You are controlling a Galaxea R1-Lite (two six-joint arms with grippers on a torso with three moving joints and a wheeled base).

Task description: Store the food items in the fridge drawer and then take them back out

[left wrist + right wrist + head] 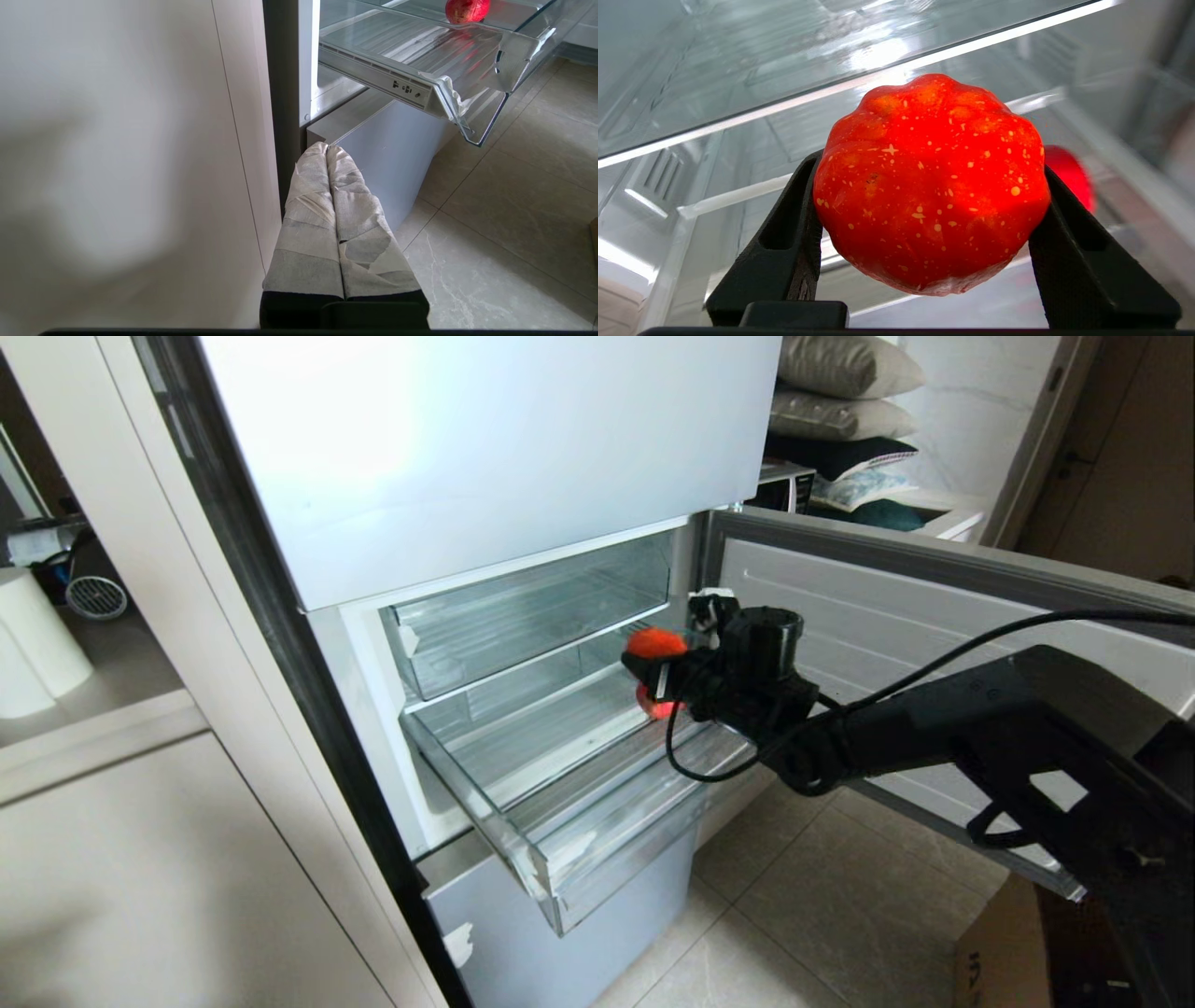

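The left gripper [327,154], its tape-wrapped fingers pressed together, hangs low beside the fridge. Farther in, the right gripper [656,679] clamps a ribbed orange-red fruit [931,184] over the pulled-out clear plastic fridge drawer [560,859]; a second red fruit [467,10] lies deeper inside

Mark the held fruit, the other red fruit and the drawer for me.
Held fruit [931,184], right wrist view: middle of its speckled face.
Other red fruit [467,10], left wrist view: its rounded body.
Drawer [551,873], head view: its front lip.
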